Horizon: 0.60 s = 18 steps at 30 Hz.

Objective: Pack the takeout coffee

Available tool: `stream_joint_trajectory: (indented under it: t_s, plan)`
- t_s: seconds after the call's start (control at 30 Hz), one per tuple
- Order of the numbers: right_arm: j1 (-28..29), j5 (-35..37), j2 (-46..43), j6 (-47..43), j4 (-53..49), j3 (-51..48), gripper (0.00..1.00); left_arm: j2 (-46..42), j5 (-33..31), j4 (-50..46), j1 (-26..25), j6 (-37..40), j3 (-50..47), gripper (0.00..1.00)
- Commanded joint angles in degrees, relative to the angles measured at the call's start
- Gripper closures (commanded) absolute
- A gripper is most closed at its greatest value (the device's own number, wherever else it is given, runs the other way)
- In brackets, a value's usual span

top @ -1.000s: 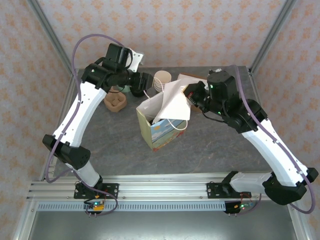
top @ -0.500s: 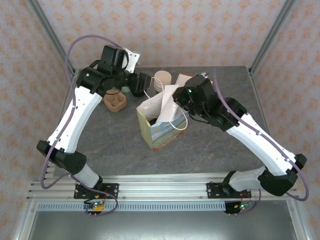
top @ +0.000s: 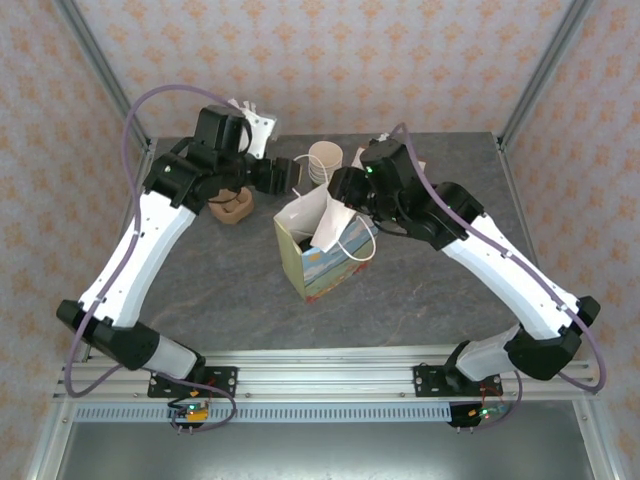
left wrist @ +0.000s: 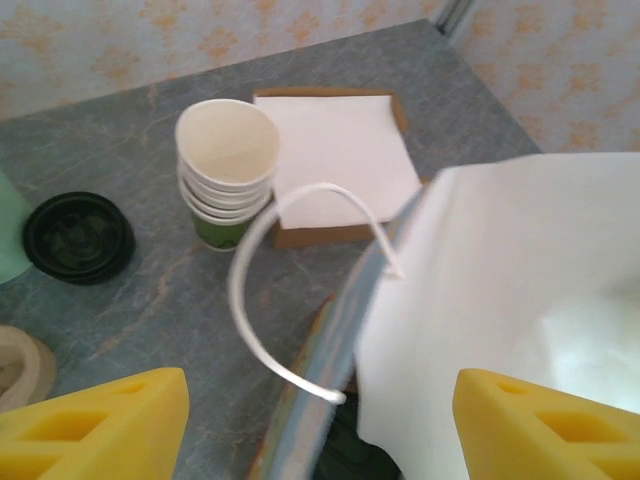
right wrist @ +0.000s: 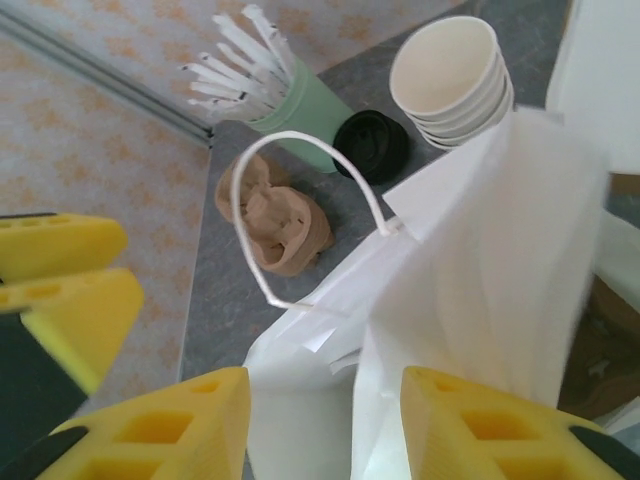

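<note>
Takeout coffee [left wrist: 338, 452]: probably dark shape deep inside paper bag [top: 322, 262], mostly hidden. Bag upright, mouth spread, likely for loading. Right gripper [right wrist: 325, 392]: jaws parted astride bag rim, pinching nothing. Left gripper [top: 284, 176]: jaws wide, empty, beside bag. Grey marbled tabletop [top: 420, 290]; peach patterned walls [top: 400, 60], aluminium posts [top: 545, 70].

The white-and-black left arm [top: 150, 235] and right arm [top: 500, 265] bow outward at the elbows, wrists converging mid-scene. The left gripper [top: 287, 175] spreads its yellow plastic fingers [left wrist: 100, 425] wide; the right gripper [top: 340, 186] angles downward, yellow fingers [right wrist: 480, 420] parted.
</note>
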Motion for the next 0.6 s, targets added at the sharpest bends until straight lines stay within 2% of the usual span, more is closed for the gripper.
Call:
stream_joint_trajectory:
  t_s: [0.0, 0.17, 0.3, 0.43, 0.57]
  plan:
    - [-1.2, -1.6, -3.7, -7.8, -3.7, 2.6, 0.54, -5.1, 0.6, 3.9, -3.5, -2.6, -3.4, 0.29]
    - [-6.9, -6.3, -6.2, -10.9, -3.4, 3.4, 0.53, -9.7, -2.4, 5.8, -8.7, -5.3, -8.8, 0.29]
    - [-12.8, -7.4, -6.5, -13.9, -4.6, 5.6, 0.52, -10.2, -10.0, 4.3, -15.9, -2.5, -8.1, 0.23]
    - [-18.8, -6.0, -6.3, -17.4, -5.9, 8.0, 0.52, -4.6, -21.7, -1.8, -24.7, 3.2, -2.0, 0.17]
    - [-23.1, -2.5, -6.3, -19.9, -6.5, 8.2, 0.52, 3.5, -31.4, -7.6, -30.5, 7.5, 5.5, 0.14]
